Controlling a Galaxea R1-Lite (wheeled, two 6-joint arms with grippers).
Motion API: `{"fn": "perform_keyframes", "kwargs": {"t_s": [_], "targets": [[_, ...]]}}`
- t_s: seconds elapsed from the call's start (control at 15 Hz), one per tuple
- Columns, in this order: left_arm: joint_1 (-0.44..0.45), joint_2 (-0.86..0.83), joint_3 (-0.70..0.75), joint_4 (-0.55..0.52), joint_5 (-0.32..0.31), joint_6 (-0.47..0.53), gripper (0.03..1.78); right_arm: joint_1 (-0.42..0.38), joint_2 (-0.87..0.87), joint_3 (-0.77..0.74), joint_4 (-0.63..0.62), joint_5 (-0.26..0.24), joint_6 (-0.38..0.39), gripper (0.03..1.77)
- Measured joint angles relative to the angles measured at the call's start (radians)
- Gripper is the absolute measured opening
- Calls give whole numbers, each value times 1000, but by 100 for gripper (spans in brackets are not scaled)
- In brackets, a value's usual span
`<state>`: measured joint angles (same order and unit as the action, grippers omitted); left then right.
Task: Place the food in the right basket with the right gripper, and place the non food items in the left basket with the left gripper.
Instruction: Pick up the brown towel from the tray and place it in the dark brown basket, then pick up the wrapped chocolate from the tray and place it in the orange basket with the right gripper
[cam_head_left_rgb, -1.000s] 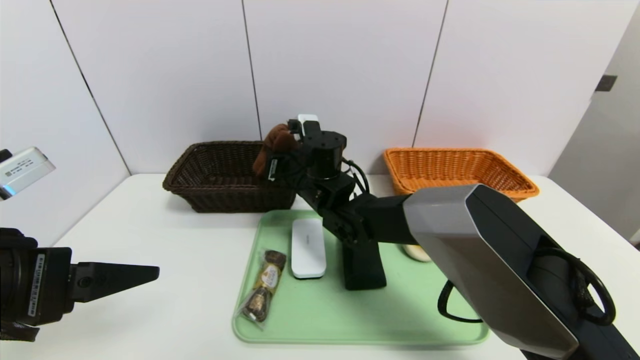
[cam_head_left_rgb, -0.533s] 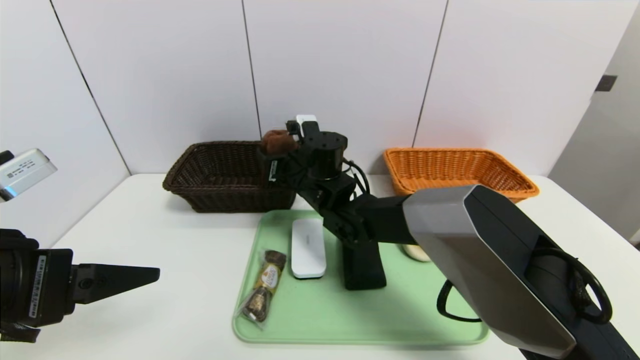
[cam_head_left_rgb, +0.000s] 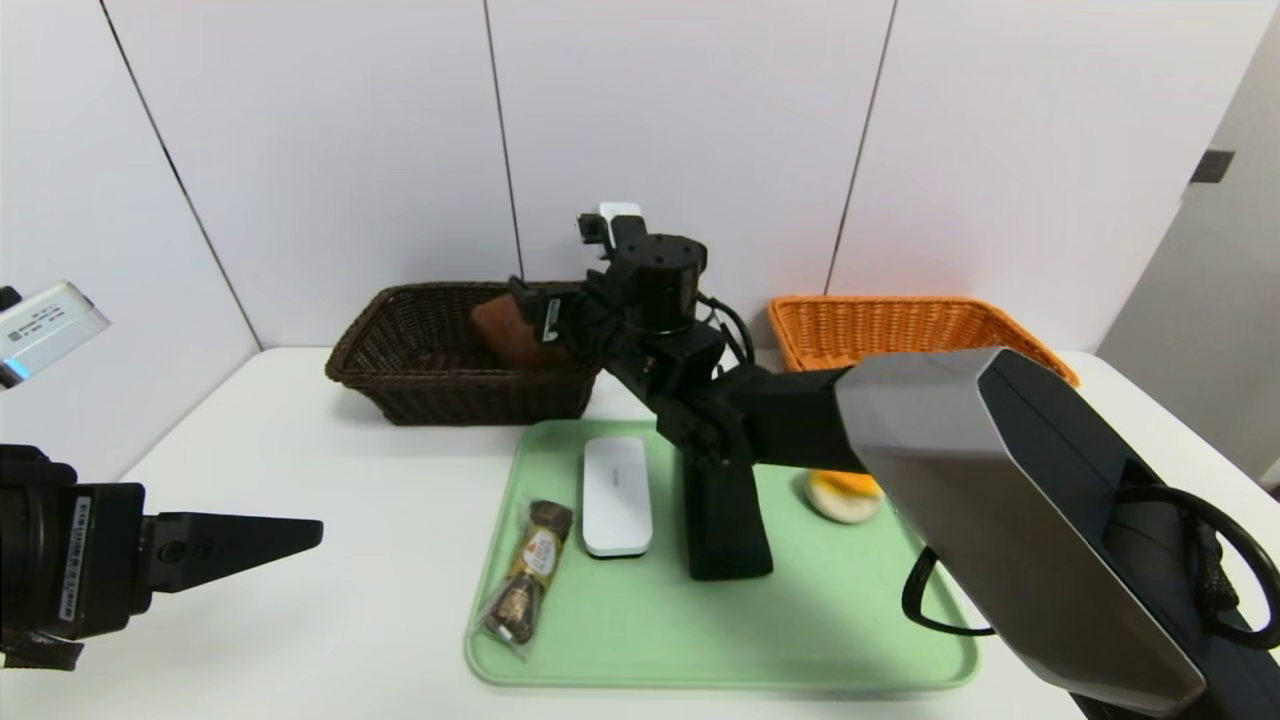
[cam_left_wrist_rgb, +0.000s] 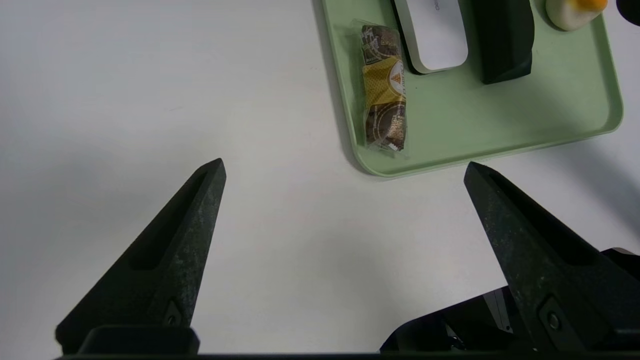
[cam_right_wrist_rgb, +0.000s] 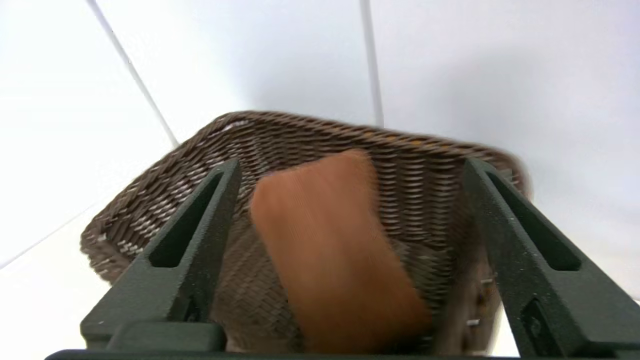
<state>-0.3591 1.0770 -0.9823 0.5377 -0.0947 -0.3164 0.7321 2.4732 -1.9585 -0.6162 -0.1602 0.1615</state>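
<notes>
The left gripper (cam_left_wrist_rgb: 345, 170) hangs wide open over bare table near the tray (cam_head_left_rgb: 640, 640). On the tray lie the sweets (cam_head_left_rgb: 524, 572), slab (cam_head_left_rgb: 617, 494), black roll (cam_head_left_rgb: 725, 515) and bun (cam_head_left_rgb: 843, 494). Beyond, the right gripper (cam_right_wrist_rgb: 350, 170) stands spread at the left basket (cam_head_left_rgb: 400, 380) — the towel (cam_head_left_rgb: 512, 332) loose between its fingers, dropping in. Next, I judge: draw back and pick another tray item — food goes to the right basket (cam_head_left_rgb: 900, 330).

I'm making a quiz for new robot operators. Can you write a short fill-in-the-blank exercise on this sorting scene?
1. The brown towel lies in the ____ basket.
2. The right gripper above that basket is ____.
3. The sweets, white slab, black cloth roll and bun lie on a green ____.
4. The orange basket holds ____ of these items.

Missing words: dark brown; open; tray; none
</notes>
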Motion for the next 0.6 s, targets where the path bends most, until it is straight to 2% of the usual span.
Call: {"fn": "perform_keyframes", "kwargs": {"t_s": [0.13, 0.33, 0.4, 0.6], "targets": [[0, -2, 0, 0, 0, 1, 169, -13, -10, 0, 2, -39, -40, 157], [-9, -1, -5, -23, 1, 0, 169, -13, -89, 0, 53, -46, -31, 162], [-10, -1, -6, -41, 2, -1, 169, -9, -132, 0, 106, -50, -8, 163], [-13, -3, -7, -47, 2, -7, 169, 25, -295, 1, 415, -46, 180, 166]]}}
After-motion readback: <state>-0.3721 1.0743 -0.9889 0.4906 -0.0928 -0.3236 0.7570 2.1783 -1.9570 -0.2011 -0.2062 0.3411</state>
